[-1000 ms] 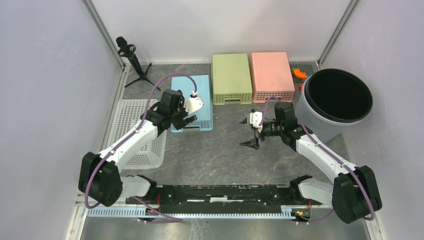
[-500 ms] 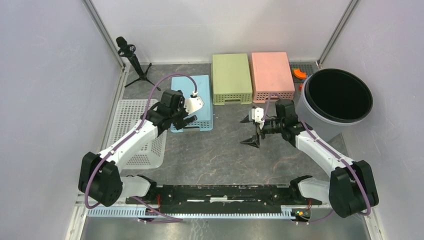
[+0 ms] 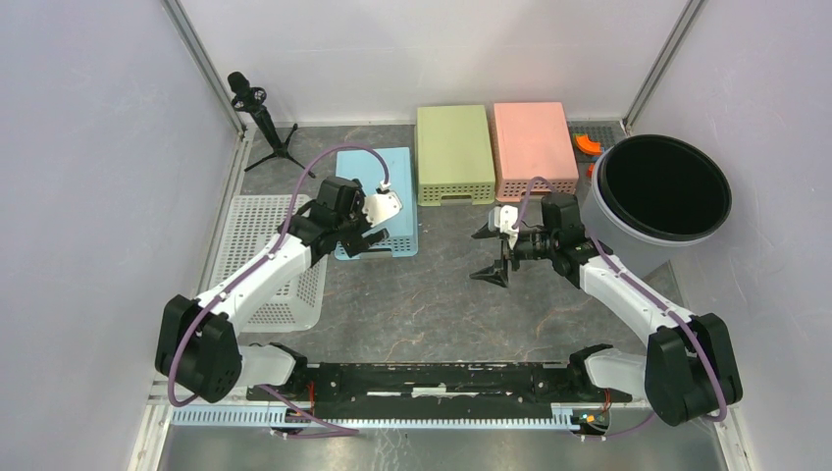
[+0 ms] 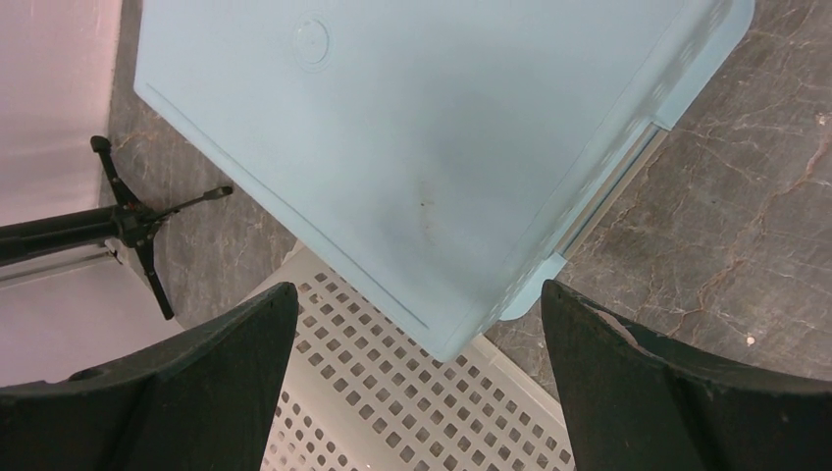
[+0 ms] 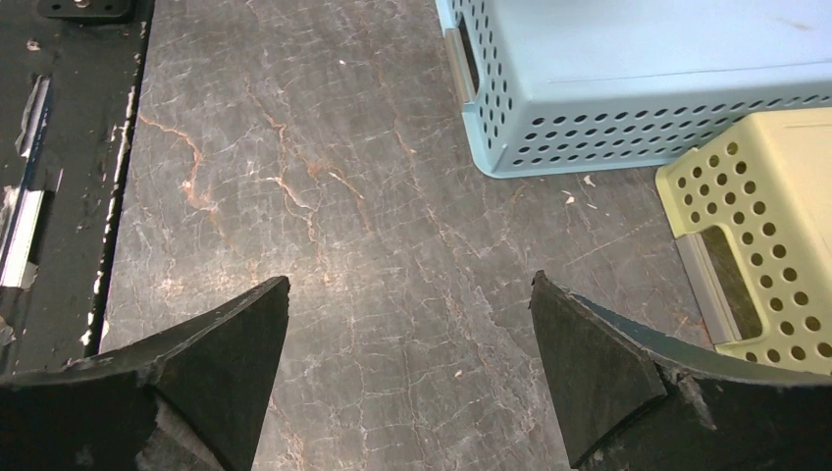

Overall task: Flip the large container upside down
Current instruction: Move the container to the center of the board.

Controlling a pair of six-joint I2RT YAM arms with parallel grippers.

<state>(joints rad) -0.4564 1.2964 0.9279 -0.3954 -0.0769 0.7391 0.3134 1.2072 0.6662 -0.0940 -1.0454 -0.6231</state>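
The large round container [image 3: 616,224] stands upright at the right, grey outside, black inside, its opening facing up. My right gripper [image 3: 488,257] is open and empty, hovering over bare table left of the container, apart from it. In the right wrist view the gripper [image 5: 410,285] has only marbled table between its fingers. My left gripper [image 3: 376,235] is open and empty over the near left corner of the overturned blue basket [image 3: 378,182]. In the left wrist view the gripper [image 4: 417,294] spans that corner of the blue basket [image 4: 392,128].
A white perforated basket [image 3: 257,235] lies open at the left, also in the left wrist view [image 4: 392,392]. Overturned green [image 3: 453,152] and pink [image 3: 532,147] baskets sit at the back. A black tripod [image 3: 260,113] stands back left. An orange item [image 3: 587,144] lies behind the container.
My right gripper has shifted slightly toward the back and its wrist has turned a little. The left arm has barely moved.
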